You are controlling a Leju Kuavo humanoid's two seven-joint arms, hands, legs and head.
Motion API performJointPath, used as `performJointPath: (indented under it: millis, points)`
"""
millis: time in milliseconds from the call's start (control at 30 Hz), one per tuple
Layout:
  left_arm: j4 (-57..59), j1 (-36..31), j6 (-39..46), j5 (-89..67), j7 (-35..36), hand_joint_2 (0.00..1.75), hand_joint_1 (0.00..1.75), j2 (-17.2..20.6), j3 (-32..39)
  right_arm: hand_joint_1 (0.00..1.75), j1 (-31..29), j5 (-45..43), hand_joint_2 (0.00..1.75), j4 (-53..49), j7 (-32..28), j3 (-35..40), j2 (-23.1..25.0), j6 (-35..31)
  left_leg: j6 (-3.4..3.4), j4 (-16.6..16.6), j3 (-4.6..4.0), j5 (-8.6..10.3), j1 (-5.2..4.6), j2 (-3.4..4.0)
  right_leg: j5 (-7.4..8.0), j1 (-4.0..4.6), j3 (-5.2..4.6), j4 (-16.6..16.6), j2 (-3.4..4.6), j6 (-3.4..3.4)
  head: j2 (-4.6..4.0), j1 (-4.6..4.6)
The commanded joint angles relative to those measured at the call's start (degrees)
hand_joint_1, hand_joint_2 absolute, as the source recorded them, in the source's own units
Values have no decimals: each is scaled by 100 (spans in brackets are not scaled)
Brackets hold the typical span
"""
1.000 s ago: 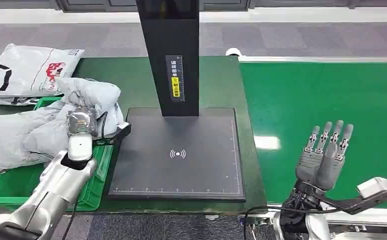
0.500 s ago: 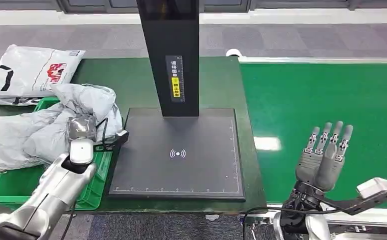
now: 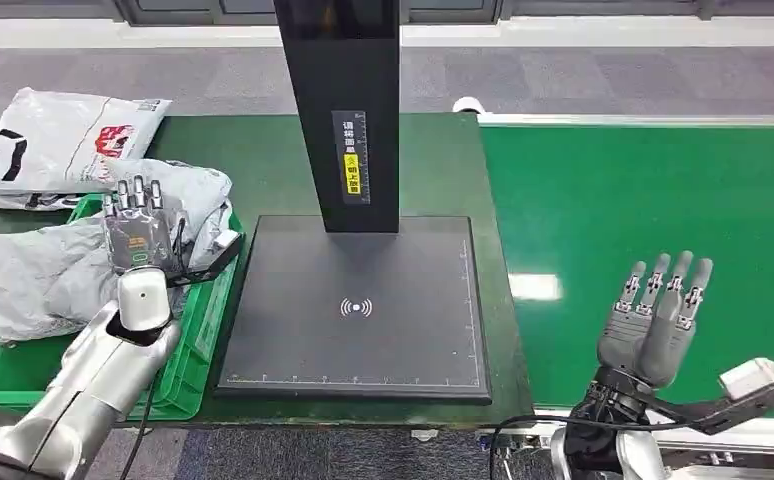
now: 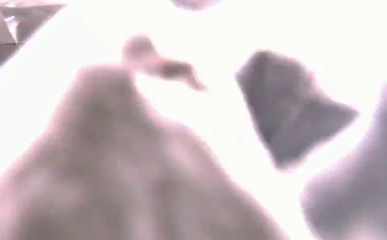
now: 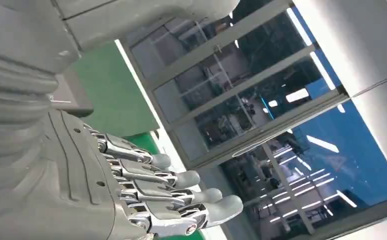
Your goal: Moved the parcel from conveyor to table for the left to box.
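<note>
Grey parcel lies across the green bin on the surface; left hand hovers open above it. Right hand is open, empty, over the conveyor.

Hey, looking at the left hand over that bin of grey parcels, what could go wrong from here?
1. The left hand is open over the grey parcels, which bulge above the green bin; one may slide out.
2. A black cable at the wrist lies against the parcels and might snag.
3. The left wrist view is washed out and blurred, so it gives little help.
</note>
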Motion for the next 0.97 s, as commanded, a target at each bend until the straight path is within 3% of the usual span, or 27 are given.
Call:
performJointPath:
  millis: [33,100,133,300,367,467,500,533,567,600,633,700,767,833,967]
  points:
    - [79,-116,21,-211,1,0,0,-62,169,0,-95,-27,175,61,23,-192,-197,-25,4,-1,-2,2,6,-11,2,6,6,-8,-9,2,0,0]
    - [79,-116,21,-211,1,0,0,-62,169,0,-95,-27,175,61,23,-192,-197,-25,5,-4,-2,4,5,-13,3,5,6,-11,-10,3,0,0]
    - [-8,-94,502,-211,105,0,0,-37,247,0,-75,-47,175,42,36,-172,-204,-57,6,-6,-1,5,7,-15,4,7,9,-15,-12,3,0,0]
    - [-567,-119,1991,-211,-967,0,0,-484,1828,0,-53,-150,175,-13,64,-25,-274,-202,6,2,-12,4,9,-16,4,10,0,-11,-13,3,0,0]
    - [-1505,35,2269,414,-1944,0,0,-757,2503,0,-23,-183,175,-23,46,6,-273,-213,8,0,-12,6,8,-23,4,9,4,-14,-19,5,0,0]
    - [-2617,-160,2269,2456,-5292,0,0,-2074,4579,0,15,-230,175,7,3,10,-246,-207,8,11,-26,4,12,-31,2,13,-7,-7,-28,6,0,0]
    - [-2233,-235,2269,3517,-5721,0,0,-2096,4494,0,25,-227,175,33,-16,16,-241,-215,5,14,-30,4,11,-27,2,12,-16,-2,-25,4,0,0]
    - [-2130,-178,2080,5384,-5757,0,0,-1788,3906,0,92,-230,175,31,-89,-1,-260,-232,5,13,-30,5,9,-26,2,11,-18,-2,-21,4,0,0]
    - [-2185,-126,1769,6247,-5772,0,0,-1657,3704,0,152,-251,175,3,-141,-22,-282,-233,8,8,-22,6,6,-30,1,8,-9,-8,-25,7,0,0]
    - [-2251,-67,1189,7536,-5731,0,0,-1439,3378,0,277,-308,175,-67,-225,-76,-345,-212,5,2,-9,2,3,-10,2,5,-2,-10,-6,4,0,2]
    - [-2536,116,-788,10179,-5244,0,0,-1483,3431,0,432,-358,175,-141,-259,-170,-387,-118,8,-3,-7,3,5,-18,3,6,7,-18,-14,5,0,2]
    - [-2985,625,-1527,12221,-4941,0,0,-1463,3235,0,559,-354,175,-175,-228,-317,-339,143,5,-13,10,-4,1,7,1,1,7,-19,8,2,0,2]
    - [-3406,1033,-2051,13096,-5193,0,0,-1637,3099,0,446,-259,175,-77,-119,-408,-209,347,7,-19,27,-11,-1,29,2,-4,11,-24,26,0,0,-2]
    - [-3850,1228,-2169,13032,-5467,0,0,-1792,2840,0,250,-189,175,47,-63,-406,-130,372,12,-12,5,-6,6,0,0,-7,9,-22,-6,2,0,-2]
    - [-4391,1444,-1742,11956,-6012,0,0,-2063,2062,0,39,-114,175,211,9,-324,-166,331,9,-3,-3,-9,9,12,-1,6,-1,-13,11,2,0,0]
